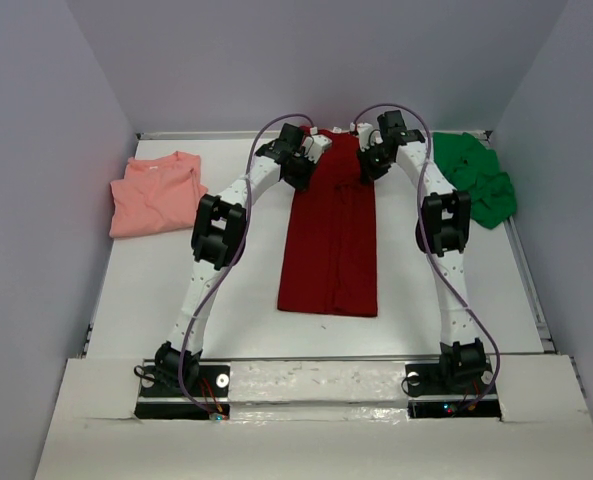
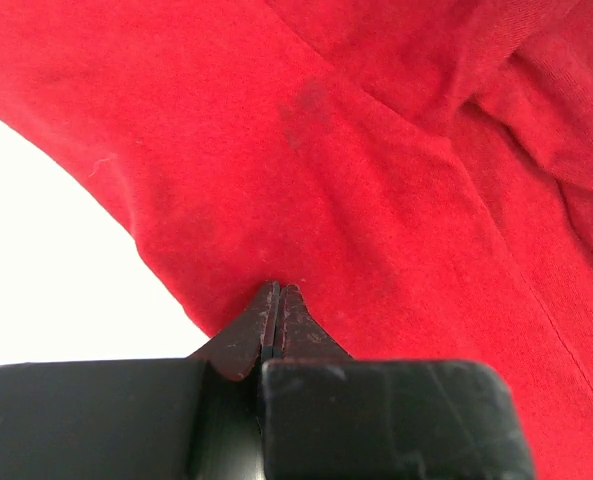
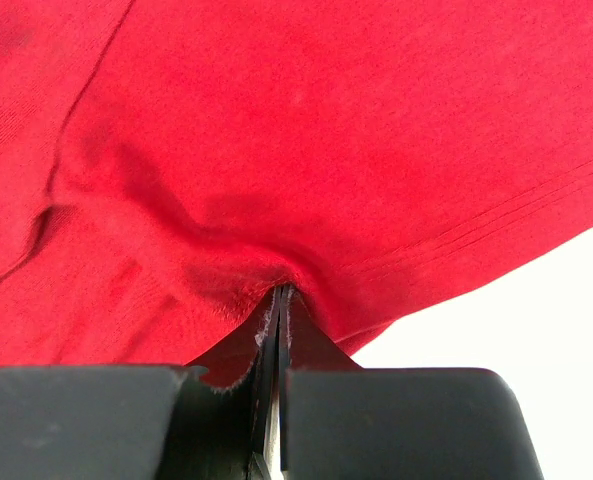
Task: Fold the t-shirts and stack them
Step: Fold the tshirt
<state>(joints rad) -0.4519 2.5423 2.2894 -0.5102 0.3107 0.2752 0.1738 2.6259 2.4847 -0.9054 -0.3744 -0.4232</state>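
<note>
The dark red t-shirt (image 1: 328, 250) lies in the middle of the table as a long narrow strip running from near to far. Both grippers are apart near its far end. My left gripper (image 1: 325, 143) (image 2: 276, 290) is shut, its tips pressed into the cloth (image 2: 376, 180) at the strip's left edge. My right gripper (image 1: 361, 150) (image 3: 282, 290) is shut on the red cloth (image 3: 326, 130), which puckers at its tips near a hem. The salmon pink t-shirt (image 1: 156, 195) lies folded at the far left. The bright green t-shirt (image 1: 476, 180) sits crumpled at the far right.
The white table (image 1: 246, 330) is boxed in by grey walls on the left, right and back. A raised rail (image 1: 531, 290) runs along its right edge. Both arm bases (image 1: 181, 380) stand on the near ledge.
</note>
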